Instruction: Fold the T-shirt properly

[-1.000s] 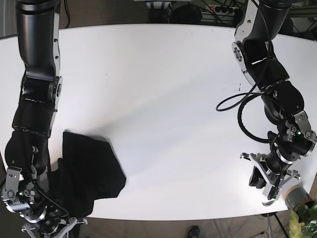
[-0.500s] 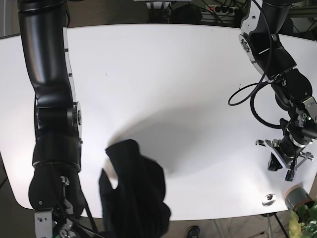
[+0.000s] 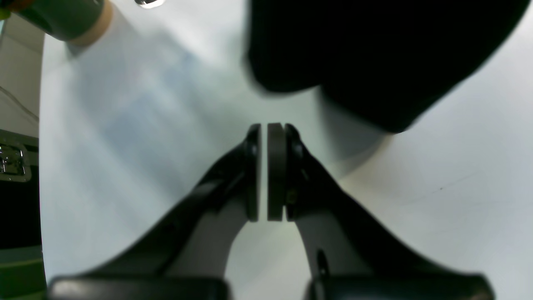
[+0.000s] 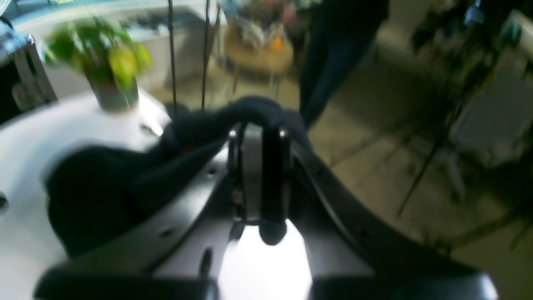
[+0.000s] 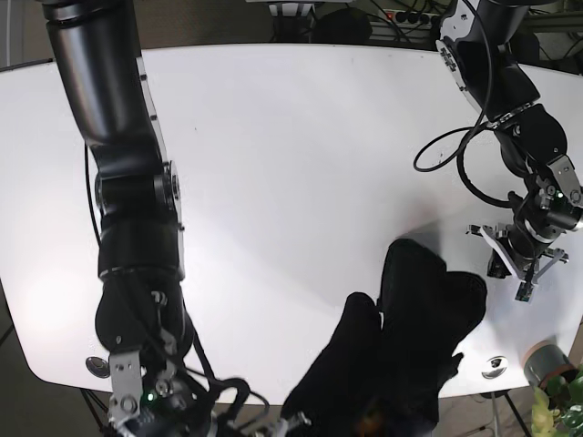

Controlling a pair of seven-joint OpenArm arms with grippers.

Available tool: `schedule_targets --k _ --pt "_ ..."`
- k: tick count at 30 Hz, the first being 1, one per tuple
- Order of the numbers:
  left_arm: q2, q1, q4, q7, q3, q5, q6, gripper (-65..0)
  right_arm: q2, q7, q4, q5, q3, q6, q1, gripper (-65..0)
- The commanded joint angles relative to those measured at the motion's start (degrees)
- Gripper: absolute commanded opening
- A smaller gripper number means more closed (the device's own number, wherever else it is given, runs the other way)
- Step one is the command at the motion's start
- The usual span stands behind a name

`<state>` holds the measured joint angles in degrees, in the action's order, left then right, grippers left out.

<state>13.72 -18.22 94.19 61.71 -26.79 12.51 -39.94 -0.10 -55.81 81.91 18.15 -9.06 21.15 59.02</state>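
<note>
Bright, even light glares off the white table (image 5: 273,137); the right wrist view is heavily motion-blurred.

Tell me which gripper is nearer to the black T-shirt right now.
Right. The right gripper is shut on the T-shirt, with dark cloth pinched between its pads. The left gripper sits closed just beside the shirt's edge, holding nothing.

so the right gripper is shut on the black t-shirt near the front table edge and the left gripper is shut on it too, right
Not quite. The right gripper is shut on the black T-shirt near the front edge of the table, but the left gripper is shut on nothing: the left wrist view shows its pads together over bare table, apart from the cloth.
</note>
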Motion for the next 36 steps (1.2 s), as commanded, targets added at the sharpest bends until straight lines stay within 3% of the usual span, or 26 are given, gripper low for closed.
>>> schedule_targets --k 1,8,13,21,30,36 --pt "0.6 -0.3 1.0 -1.3 0.7 0.9 -0.1 -53.2 0.0 2.1 4.0 0.6 0.2 -0.18 -1.8 -62.8" --pt "-2.2 3.1 0.7 -1.6 0.9 0.6 -0.1 -35.1 0.1 3.3 8.2 0.6 3.0 -0.18 -16.0 -62.8" --pt "-3.9 5.3 0.4 -2.2 1.0 0.6 -0.1 -30.0 0.1 3.5 9.7 0.6 3.2 -0.18 -20.2 -62.8" --pt "-5.8 7.3 -8.4 -14.5 1.0 0.5 -0.1 -30.0 0.1 3.5 10.9 0.6 5.0 -0.18 -23.6 -62.8" --pt "-5.3 3.7 -21.8 -29.8 1.1 0.6 6.5 -30.0 0.1 3.5 10.9 0.6 6.1 -0.18 -24.7 -62.8" --pt "-3.2 -0.6 -31.0 -34.2 3.8 -0.5 12.2 -30.3 0.1 3.5 11.2 0.6 6.1 -0.18 -25.7 -62.8"
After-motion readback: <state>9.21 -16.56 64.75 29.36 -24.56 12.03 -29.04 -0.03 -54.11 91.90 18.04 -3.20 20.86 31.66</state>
